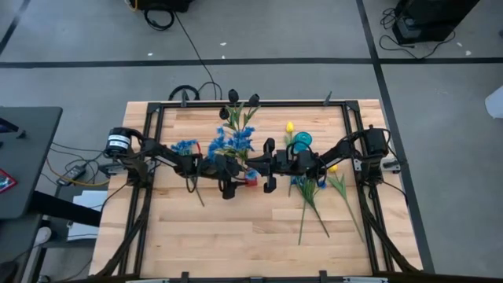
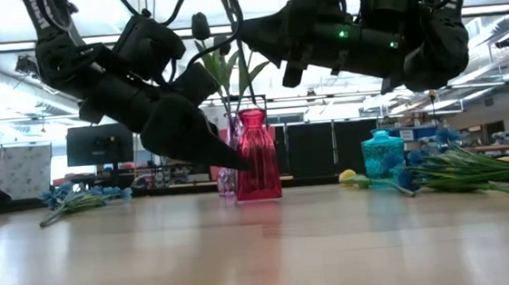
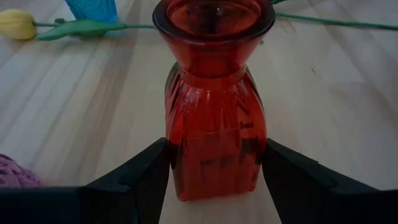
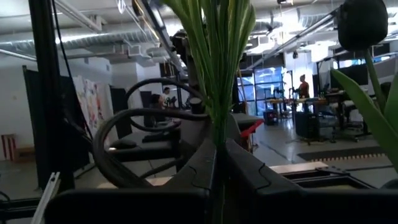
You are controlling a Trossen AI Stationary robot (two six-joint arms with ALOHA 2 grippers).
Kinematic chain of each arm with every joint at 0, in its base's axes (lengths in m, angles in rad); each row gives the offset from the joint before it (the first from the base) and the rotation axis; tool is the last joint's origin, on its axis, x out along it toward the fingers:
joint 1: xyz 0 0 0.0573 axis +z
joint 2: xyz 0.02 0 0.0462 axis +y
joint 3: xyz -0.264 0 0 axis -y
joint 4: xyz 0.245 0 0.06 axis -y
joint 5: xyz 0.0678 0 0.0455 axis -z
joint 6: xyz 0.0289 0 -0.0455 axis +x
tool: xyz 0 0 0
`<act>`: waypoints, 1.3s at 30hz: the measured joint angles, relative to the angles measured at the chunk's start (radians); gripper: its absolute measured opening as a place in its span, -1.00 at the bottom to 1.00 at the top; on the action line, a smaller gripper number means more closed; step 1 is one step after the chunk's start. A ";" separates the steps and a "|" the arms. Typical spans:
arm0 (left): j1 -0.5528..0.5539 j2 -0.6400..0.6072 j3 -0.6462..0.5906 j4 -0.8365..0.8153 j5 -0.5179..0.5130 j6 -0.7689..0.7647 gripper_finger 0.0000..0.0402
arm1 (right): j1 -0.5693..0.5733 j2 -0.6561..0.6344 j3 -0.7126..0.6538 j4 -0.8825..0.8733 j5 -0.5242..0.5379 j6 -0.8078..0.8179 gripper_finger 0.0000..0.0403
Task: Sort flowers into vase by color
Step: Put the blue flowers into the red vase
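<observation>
The red glass vase [image 3: 214,112] stands on the table near its middle [image 2: 257,156]. My left gripper [image 3: 214,165] reaches in from the left and is shut on its lower body. Several green stems [image 4: 217,74] with blue flower heads [image 2: 200,24] rise from the vase mouth. My right gripper [image 4: 217,158] comes in from the right above the vase [image 1: 267,167] and is shut on those stems. Blue flowers [image 1: 185,145] lie on the left. More blue flowers and yellow tulips [image 1: 314,192] lie on the right. One yellow tulip [image 1: 289,126] lies near the teal vase [image 1: 302,141]. My left gripper pinches the red vase's lower body [image 3: 180,168] between its two fingers [image 3: 146,171], one on each side. It comes in slanting down from the table's left. The vase stands upright with its base on the table. My right gripper pinches the bunch of green stems [image 4: 219,134] between its fingers, coming in roughly level from the table's right, across the stems. The stems stand about upright, heads above the gripper; in the low view their lower ends [image 2: 244,102] go down into the red vase's mouth.
A purple vase [image 2: 227,176] stands just behind and left of the red one. The teal vase [image 2: 383,155] stands to the right, with flowers [image 2: 475,166] lying beside it. The table's near half [image 1: 236,236] is bare wood but for some green stems on the right. A black frame [image 1: 251,104] runs along the far edge.
</observation>
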 joint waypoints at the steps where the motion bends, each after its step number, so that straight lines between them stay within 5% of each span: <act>1: 0.000 0.002 0.000 -0.004 0.000 0.000 0.20 | 0.000 0.000 -0.001 0.001 0.000 -0.004 -0.83; 39: 0.003 0.006 0.000 0.197 -0.037 0.030 0.20 | 0.001 0.000 -0.099 -0.004 0.086 -0.097 -0.80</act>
